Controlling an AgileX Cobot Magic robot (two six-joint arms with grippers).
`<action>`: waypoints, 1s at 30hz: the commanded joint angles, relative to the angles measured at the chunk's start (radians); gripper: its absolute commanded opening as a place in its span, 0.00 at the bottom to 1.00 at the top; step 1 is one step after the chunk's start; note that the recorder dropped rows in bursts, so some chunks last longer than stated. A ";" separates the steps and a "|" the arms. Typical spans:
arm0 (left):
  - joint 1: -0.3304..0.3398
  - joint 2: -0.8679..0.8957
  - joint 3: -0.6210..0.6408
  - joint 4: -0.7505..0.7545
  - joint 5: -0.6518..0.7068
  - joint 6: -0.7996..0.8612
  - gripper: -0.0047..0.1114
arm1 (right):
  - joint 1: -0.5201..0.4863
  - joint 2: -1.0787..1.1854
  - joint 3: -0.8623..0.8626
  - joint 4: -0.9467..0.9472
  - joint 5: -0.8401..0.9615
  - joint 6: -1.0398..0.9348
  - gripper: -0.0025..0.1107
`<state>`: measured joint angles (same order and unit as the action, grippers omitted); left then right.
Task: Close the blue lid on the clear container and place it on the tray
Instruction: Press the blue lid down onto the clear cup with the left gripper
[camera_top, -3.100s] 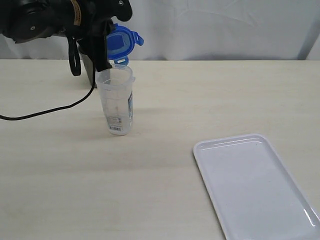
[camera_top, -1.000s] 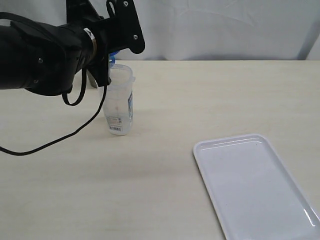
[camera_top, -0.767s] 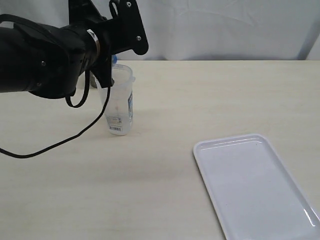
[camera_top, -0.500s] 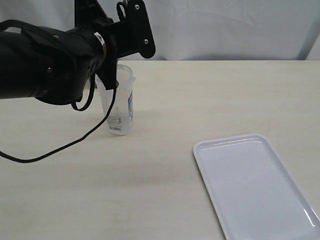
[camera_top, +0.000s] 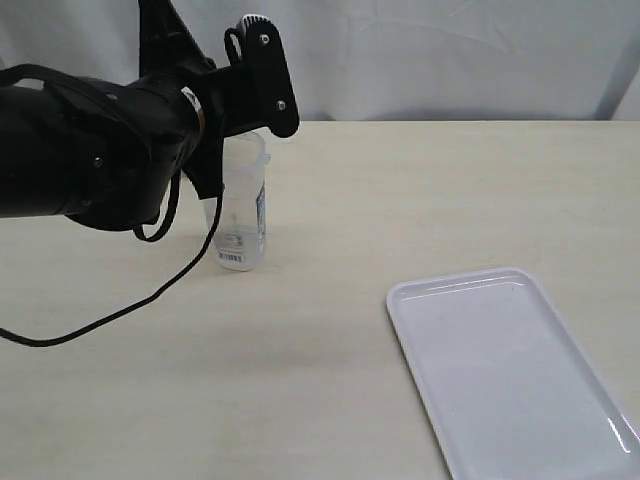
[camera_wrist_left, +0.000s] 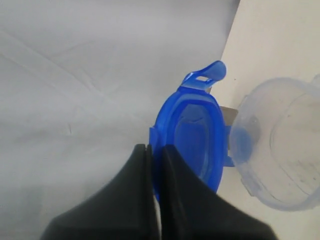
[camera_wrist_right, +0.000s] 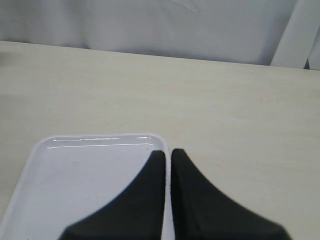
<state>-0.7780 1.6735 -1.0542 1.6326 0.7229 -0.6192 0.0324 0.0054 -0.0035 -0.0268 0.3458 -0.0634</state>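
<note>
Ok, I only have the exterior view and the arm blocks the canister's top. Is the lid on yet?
Observer: No. The left wrist view shows the blue lid beside the clear container's open rim, not covering it.
Operator: Is it gripped?
Observer: Yes, the left pincer is shut on the lid's edge.
Operator: And the right arm? It's out of my frame.
Observer: The right pincer is shut and empty, above one end of the tray.
</note>
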 joint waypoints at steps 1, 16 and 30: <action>-0.002 -0.007 0.016 -0.004 0.022 -0.012 0.04 | -0.006 -0.005 0.004 -0.004 -0.003 0.001 0.06; -0.002 -0.007 0.016 0.112 0.039 -0.089 0.04 | -0.006 -0.005 0.004 -0.004 -0.003 -0.001 0.06; -0.048 -0.007 0.016 0.112 0.038 -0.111 0.04 | -0.006 -0.005 0.004 -0.004 -0.003 -0.001 0.06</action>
<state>-0.8134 1.6735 -1.0396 1.7329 0.7372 -0.7124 0.0324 0.0054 -0.0035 -0.0268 0.3458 -0.0634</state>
